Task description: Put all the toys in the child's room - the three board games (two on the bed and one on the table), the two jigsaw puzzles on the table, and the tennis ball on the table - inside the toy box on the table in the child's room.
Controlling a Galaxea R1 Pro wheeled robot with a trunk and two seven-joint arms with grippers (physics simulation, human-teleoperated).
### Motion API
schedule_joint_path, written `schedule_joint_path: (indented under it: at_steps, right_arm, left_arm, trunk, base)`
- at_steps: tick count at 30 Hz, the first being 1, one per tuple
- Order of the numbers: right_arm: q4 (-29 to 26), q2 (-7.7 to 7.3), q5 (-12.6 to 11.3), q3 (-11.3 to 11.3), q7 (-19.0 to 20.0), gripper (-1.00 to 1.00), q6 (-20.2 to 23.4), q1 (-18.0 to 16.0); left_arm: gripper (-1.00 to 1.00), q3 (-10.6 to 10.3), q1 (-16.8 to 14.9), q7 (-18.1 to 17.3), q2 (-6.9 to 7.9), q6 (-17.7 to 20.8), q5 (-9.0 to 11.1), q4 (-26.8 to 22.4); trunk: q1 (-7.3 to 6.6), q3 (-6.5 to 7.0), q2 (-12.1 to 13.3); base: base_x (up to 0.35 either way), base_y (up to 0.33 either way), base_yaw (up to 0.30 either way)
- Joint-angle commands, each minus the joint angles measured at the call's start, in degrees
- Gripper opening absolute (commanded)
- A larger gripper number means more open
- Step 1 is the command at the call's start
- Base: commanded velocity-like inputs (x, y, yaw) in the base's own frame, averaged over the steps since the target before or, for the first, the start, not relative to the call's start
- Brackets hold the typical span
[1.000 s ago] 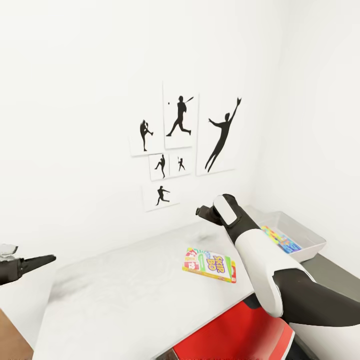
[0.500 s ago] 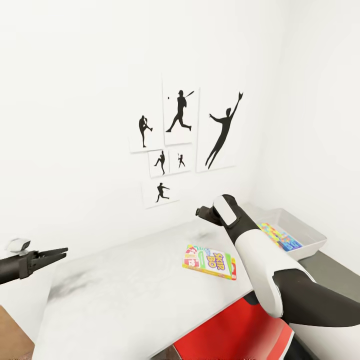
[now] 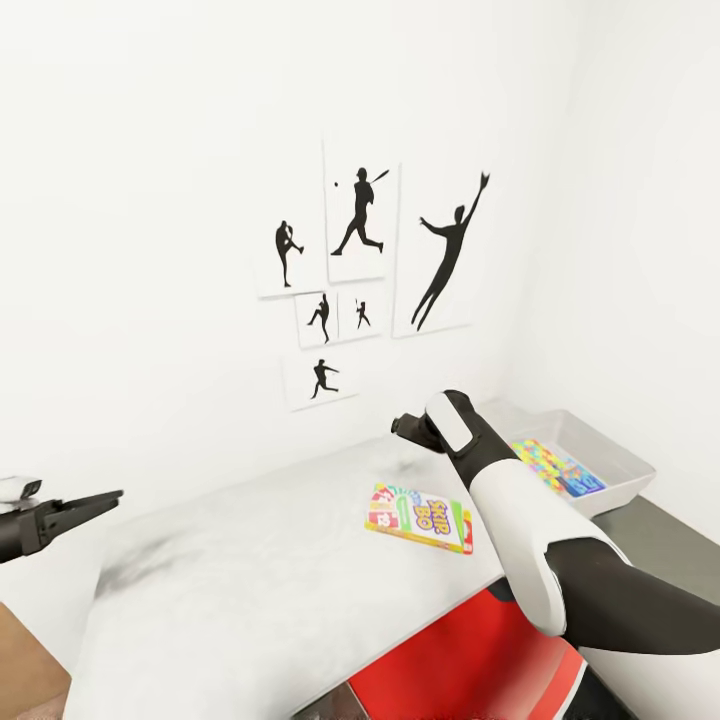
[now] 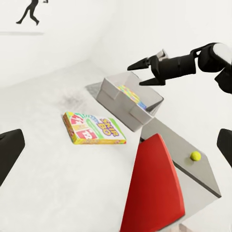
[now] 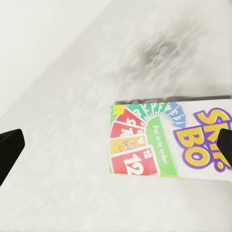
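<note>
- the right pincer (image 4: 153,69) is hovering with its jaws apart and nothing between them, above the white worktop (image 3: 250,590), just short of the skip-bo box (image 3: 418,517).
- the left pincer (image 3: 80,508) is hanging near the worktop's left end, its jaws wide apart and holding nothing.
- the game box is lying flat near the worktop's right end, close to the grey toy box (image 3: 610,462), which is already holding a jigsaw (image 3: 555,468).
- the tennis ball (image 4: 195,155) is sitting on the lower dark section.
- judgement: the right pincer should be coming down over one edge of the box, since a flat lid offers little to grip.
- the lid is reading "skip bo".

Skip-Bo box (image 3: 418,517) on table (image 3: 250,590), left of toy box (image 3: 610,462)
</note>
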Motion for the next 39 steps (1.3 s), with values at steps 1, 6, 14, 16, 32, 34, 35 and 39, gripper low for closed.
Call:
schedule_joint_path:
  at_steps: [1, 6, 14, 16, 32, 34, 35, 39]
  right_arm:
    - [-0.05, 0.0, -0.49, 0.15, -0.54, 1.0, 0.07, -0.05]
    - [-0.01, 0.0, -0.47, 0.16, -0.54, 1.0, 0.05, -0.1]
    - [-0.05, 0.0, -0.41, 0.17, -0.54, 1.0, -0.01, -0.11]
    - [-0.07, 0.0, -0.33, 0.17, -0.54, 1.0, -0.06, -0.13]
    - [-0.08, 0.0, 2.64, 0.14, -0.48, 1.0, -2.6, -0.37]
    - [-0.08, 0.0, 2.76, 0.15, -0.47, 1.0, -2.75, -0.38]
    - [-0.08, 0.0, 2.8, 0.16, -0.46, 1.0, -2.81, -0.38]
    - [-0.08, 0.0, 2.88, 0.16, -0.42, 1.0, -2.96, -0.35]
  left_arm:
    - [1.0, 0.38, -0.03, -0.24, 0.01, 0.63, 0.0, 0.01]
    - [1.0, 1.41, 0.04, -0.24, 0.02, 0.68, 0.1, -0.01]
    - [1.0, 1.83, 0.11, -0.24, 0.0, 0.7, 0.14, -0.02]
    - [1.0, 1.87, 0.11, -0.24, -0.01, 0.71, 0.14, -0.01]
    - [1.0, 1.96, 0.16, -0.24, 0.09, 0.71, 0.15, 0.02]
    - [1.0, 1.98, 0.17, -0.24, 0.12, 0.71, 0.15, 0.01]
    - [1.0, 1.98, 0.18, -0.24, 0.13, 0.71, 0.15, 0.0]
    - [1.0, 1.99, 0.19, -0.24, 0.15, 0.71, 0.15, 0.02]
  trunk:
    - [0.04, -0.24, -0.14]
    - [0.04, -0.71, -0.14]
    - [0.04, -1.46, -0.14]
    - [0.04, -1.65, -0.14]
    - [0.04, -3.15, -0.14]
    - [0.04, -3.34, -0.14]
    - [0.04, -3.43, -0.14]
    - [0.04, -3.81, -0.14]
  base:
    - [0.0, 0.0, 0.0]
    - [0.0, 0.0, 0.0]
    - [0.0, 0.0, 0.0]
    - [0.0, 0.0, 0.0]
    - [0.0, 0.0, 0.0]
    - [0.0, 0.0, 0.0]
    - [0.0, 0.0, 0.0]
    - [0.0, 0.0, 0.0]
